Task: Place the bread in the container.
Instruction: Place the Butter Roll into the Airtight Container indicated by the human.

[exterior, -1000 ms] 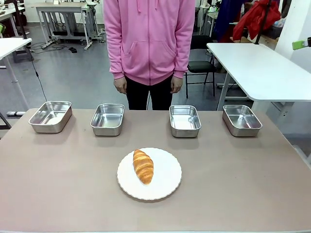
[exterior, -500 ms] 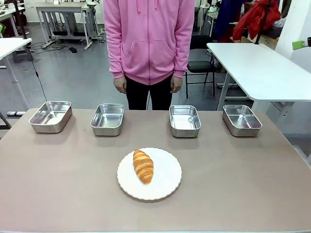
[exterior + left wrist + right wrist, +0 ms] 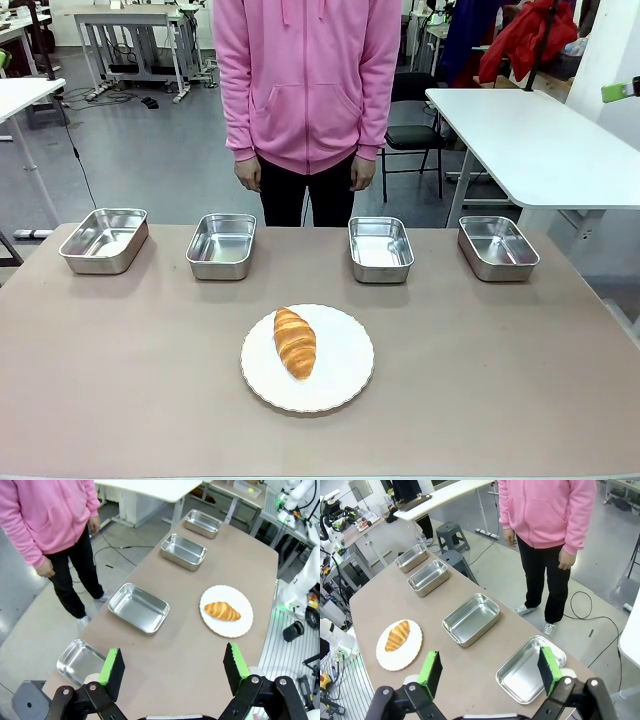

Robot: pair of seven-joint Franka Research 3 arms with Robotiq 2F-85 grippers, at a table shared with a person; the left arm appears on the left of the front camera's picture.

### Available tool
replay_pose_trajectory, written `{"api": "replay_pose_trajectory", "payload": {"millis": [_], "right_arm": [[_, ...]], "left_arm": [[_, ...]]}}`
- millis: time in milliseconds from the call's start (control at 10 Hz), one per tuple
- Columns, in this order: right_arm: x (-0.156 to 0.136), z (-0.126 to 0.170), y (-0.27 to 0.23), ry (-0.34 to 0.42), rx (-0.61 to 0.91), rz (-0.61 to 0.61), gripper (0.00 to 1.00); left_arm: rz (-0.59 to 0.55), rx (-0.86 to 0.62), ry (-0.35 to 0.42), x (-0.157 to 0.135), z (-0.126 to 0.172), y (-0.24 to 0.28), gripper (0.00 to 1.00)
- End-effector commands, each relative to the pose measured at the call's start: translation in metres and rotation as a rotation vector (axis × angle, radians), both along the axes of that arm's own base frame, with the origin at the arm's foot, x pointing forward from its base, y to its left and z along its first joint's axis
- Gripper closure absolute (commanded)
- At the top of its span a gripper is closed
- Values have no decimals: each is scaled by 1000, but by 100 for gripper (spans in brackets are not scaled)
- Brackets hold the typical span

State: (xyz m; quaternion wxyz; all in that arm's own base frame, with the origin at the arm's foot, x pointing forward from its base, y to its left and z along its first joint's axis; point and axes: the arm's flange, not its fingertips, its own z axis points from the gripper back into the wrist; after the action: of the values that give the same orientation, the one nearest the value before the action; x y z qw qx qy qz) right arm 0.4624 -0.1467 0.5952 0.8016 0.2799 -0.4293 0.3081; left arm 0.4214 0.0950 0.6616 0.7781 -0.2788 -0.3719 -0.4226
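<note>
No change from a second ago: same spots for everything. No move by the bread (image 3: 294,342): flat on the white plate (image 3: 345,385), near the middle of the table (image 3: 120,400), slanted a little, touched by nothing.

Four steel trays in a row behind the plate, along the far edge, well apart from the bread: far-left tray (image 3: 104,240), left-middle tray (image 3: 221,245), right-middle tray (image 3: 380,248), far-right tray (image 3: 497,247). All four bare inside. Hard to tell the right tray from the others; maybe one of the two middle ones, as the nearest.

Person (image 3: 306,90) behind the table, arms down at the sides, pointing at nothing.

Left hand (image 3: 173,666) wide open, holding nothing, high above one end of the table, looking down along the row of trays. Right hand (image 3: 490,671) wide open too, holding nothing, high above the other end.

So, by the look of it, job not begun yet. Left to do: come down over the plate, close on the bread, carry to a tray, let go.
</note>
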Motion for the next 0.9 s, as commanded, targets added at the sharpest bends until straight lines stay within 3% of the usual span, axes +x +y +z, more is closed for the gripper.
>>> {"api": "replay_pose_trajectory", "payload": {"millis": [0, 800], "right_arm": [[-1, 1, 2, -7, 3, 2, 0], [-1, 1, 2, -7, 3, 2, 0]], "left_arm": [[-7, 0, -7, -1, 1, -1, 0], [-7, 0, -7, -1, 1, -1, 0]]}}
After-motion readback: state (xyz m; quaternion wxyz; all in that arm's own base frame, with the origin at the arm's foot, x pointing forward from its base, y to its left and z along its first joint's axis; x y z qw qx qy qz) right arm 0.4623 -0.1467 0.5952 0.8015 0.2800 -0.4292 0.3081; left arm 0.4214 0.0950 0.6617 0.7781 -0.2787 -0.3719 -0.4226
